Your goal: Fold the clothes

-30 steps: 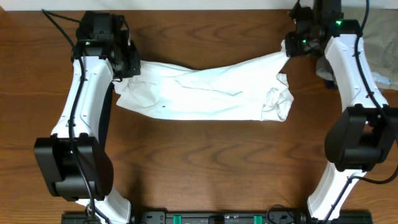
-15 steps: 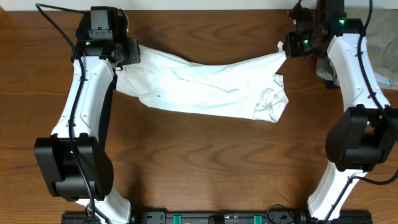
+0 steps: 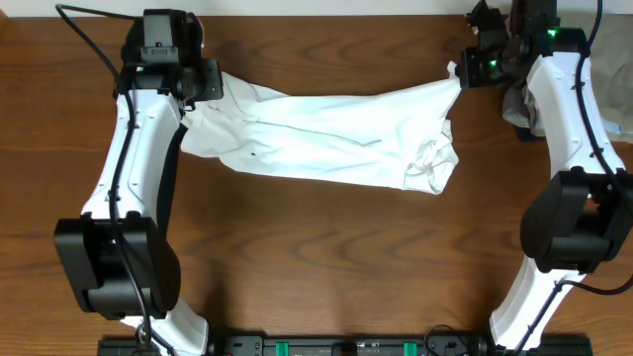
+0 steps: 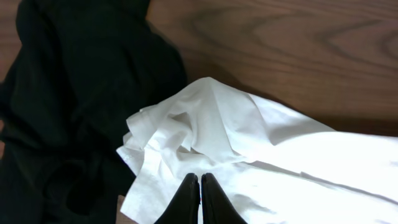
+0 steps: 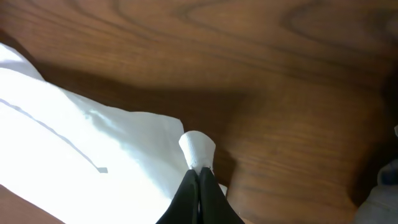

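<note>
White shirt [image 3: 336,133] is held stretched over the far side of the table [image 3: 326,267]. One end is pinched in each arm's jaws, both clamped on fabric, presumably to tension it flat for folding. Left arm [image 3: 138,168] and right arm [image 3: 564,109] are extended forward, wrists turned inward. One lower corner is bunched.

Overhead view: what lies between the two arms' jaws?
A white shirt, held at each end by shut jaws, spanning the gap over the wooden table. The overhead view shows it.
</note>
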Controlling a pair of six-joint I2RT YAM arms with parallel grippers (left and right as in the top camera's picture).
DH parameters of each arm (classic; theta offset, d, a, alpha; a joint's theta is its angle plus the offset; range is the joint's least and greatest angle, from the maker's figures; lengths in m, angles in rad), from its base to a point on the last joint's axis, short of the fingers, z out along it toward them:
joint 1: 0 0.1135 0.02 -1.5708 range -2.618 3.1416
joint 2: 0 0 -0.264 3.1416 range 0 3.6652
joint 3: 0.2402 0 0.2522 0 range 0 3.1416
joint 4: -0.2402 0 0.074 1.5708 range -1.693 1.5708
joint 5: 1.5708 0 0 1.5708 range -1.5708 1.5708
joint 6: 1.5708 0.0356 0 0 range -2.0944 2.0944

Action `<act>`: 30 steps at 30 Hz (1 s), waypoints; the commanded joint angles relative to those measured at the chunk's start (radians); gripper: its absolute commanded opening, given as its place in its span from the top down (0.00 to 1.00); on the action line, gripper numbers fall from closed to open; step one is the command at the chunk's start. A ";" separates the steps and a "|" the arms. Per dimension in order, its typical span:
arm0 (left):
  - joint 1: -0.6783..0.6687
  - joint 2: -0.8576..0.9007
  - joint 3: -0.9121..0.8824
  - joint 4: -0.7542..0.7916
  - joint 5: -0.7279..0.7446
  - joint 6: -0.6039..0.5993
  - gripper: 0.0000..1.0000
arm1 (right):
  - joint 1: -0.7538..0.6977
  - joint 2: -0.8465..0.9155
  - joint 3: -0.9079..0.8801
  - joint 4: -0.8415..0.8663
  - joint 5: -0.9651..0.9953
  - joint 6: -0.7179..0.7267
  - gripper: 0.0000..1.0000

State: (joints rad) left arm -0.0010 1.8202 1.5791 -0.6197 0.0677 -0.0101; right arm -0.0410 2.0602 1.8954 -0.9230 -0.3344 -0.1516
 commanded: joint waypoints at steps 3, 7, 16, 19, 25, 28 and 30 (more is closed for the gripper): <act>0.011 0.048 -0.002 0.031 -0.009 0.156 0.60 | -0.004 -0.031 0.021 -0.001 -0.013 -0.022 0.99; 0.050 0.077 -0.002 0.072 -0.008 0.160 0.40 | 0.004 -0.031 0.021 -0.002 -0.013 -0.022 0.99; 0.107 0.133 -0.002 0.069 0.005 0.220 0.27 | 0.006 -0.031 0.021 -0.001 -0.010 -0.021 0.99; 0.106 0.164 -0.002 0.069 0.056 0.243 0.27 | 0.006 -0.031 0.021 -0.001 -0.010 -0.021 0.99; 0.106 0.209 -0.002 0.088 0.087 0.242 0.27 | 0.006 -0.031 0.021 -0.001 -0.005 -0.021 0.99; 0.106 0.215 -0.002 0.099 0.086 0.242 0.31 | 0.006 -0.031 0.021 0.000 -0.005 -0.022 0.99; 0.106 0.215 -0.002 0.111 0.086 0.242 0.41 | 0.005 -0.031 0.021 0.003 -0.002 -0.022 0.99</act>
State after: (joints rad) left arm 0.1059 2.0304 1.5787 -0.5205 0.1364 0.2138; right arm -0.0406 2.0602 1.8954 -0.9230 -0.3370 -0.1650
